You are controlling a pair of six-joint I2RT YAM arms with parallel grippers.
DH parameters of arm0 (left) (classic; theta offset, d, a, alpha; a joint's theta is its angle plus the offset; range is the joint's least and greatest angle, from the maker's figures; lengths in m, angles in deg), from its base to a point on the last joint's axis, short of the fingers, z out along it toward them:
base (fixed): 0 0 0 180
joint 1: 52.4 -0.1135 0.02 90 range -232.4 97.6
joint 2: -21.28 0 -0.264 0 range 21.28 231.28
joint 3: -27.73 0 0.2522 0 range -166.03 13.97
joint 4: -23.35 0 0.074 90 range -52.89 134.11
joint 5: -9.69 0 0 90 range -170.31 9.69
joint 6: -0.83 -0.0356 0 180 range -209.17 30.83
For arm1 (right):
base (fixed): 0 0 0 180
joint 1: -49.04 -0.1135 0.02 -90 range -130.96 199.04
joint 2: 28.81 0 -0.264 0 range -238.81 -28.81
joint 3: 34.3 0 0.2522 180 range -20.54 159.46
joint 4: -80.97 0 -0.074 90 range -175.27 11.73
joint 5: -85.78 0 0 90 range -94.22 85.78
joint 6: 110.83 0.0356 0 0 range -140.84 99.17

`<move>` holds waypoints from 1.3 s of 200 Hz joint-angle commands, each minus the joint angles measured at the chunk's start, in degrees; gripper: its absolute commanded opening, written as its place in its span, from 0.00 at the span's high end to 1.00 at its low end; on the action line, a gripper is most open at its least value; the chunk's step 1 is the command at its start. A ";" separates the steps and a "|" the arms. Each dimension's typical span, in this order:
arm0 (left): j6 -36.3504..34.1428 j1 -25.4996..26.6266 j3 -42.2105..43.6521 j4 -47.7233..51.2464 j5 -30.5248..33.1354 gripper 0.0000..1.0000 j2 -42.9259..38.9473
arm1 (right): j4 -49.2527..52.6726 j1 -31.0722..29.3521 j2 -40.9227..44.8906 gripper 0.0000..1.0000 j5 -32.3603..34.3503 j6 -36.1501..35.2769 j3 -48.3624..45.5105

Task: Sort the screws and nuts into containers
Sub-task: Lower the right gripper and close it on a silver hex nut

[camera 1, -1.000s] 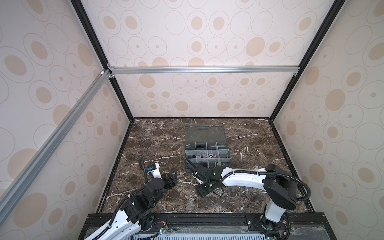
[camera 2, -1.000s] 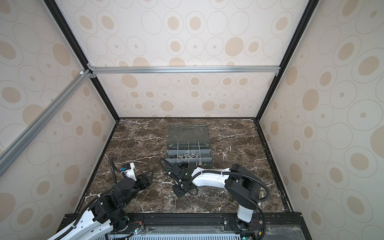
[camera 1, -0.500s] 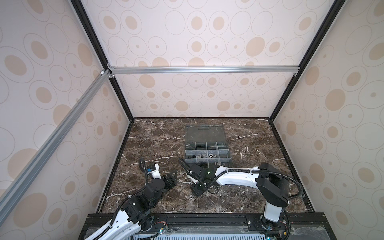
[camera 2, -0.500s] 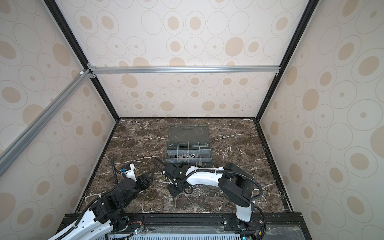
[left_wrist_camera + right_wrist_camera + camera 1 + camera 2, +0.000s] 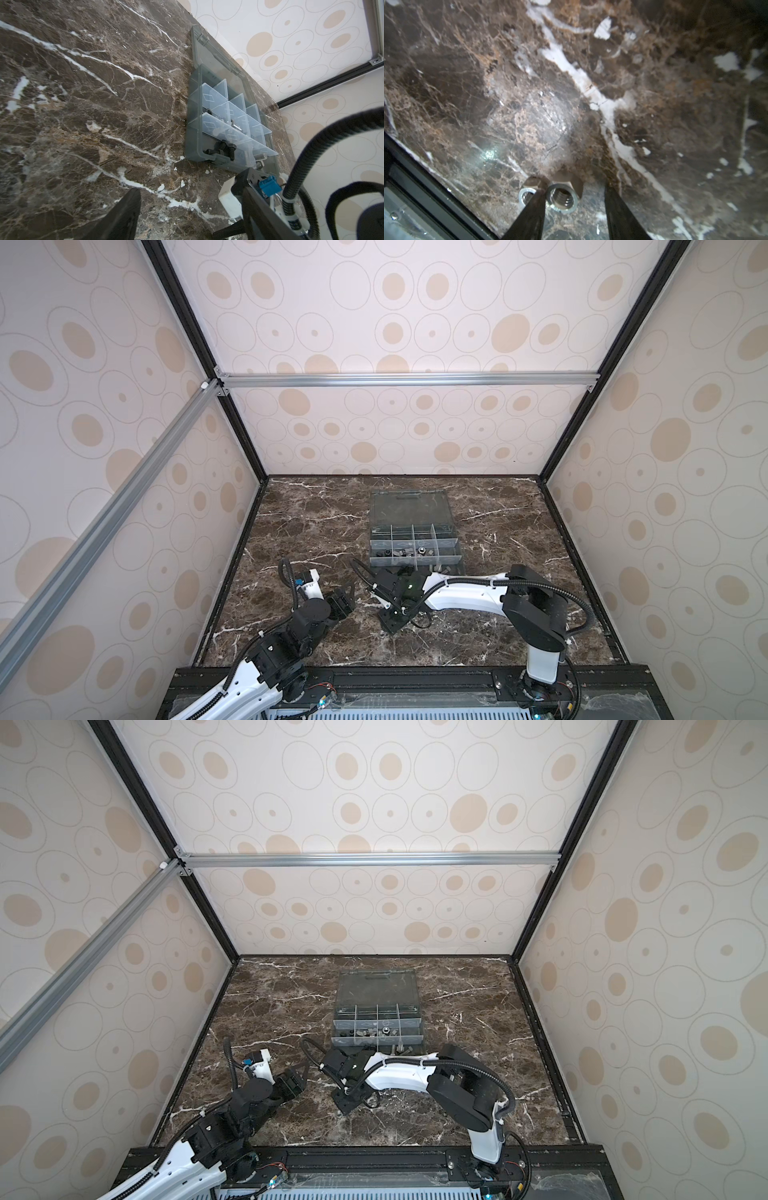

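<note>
Right pincer [image 5: 572,190]: open, straddling a silver nut [image 5: 562,200], lower centre of wrist view; nut touches one jaw.
Left pincer [image 5: 348,593]: open, empty, well apart.

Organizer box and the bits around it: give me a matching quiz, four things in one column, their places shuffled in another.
1 clear lid
2 black screws
3 silver nut
4 left gripper

A between the fingers of the right gripper
B in a corner compartment of the organizer box
C flat on the table behind the box
D open and empty above the table

Pairs: 1-C, 2-B, 3-A, 4-D
</note>
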 commanded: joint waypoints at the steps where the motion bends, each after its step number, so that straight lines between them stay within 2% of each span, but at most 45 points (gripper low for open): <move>1: 1.21 -0.33 0.05 -0.59 0.27 0.23 -0.57 | 2.64 -0.50 -0.68 0.52 3.60 0.71 0.89; 46: 1.32 -0.33 0.32 -0.76 0.10 0.23 -0.58 | 3.80 -0.50 -0.23 0.53 5.73 0.83 1.00; 125: 1.59 -0.32 0.78 -0.77 -0.26 0.22 -1.02 | 3.56 -0.90 -2.49 0.54 4.80 0.32 2.14; 220: 1.68 -0.34 0.85 -0.66 -0.09 0.22 -1.37 | 5.32 -1.67 -4.80 0.69 6.57 -1.00 3.43; 260: 1.77 -0.32 0.93 -0.80 -0.10 0.22 -1.37 | 7.10 -2.41 -4.28 0.62 9.20 -1.21 3.00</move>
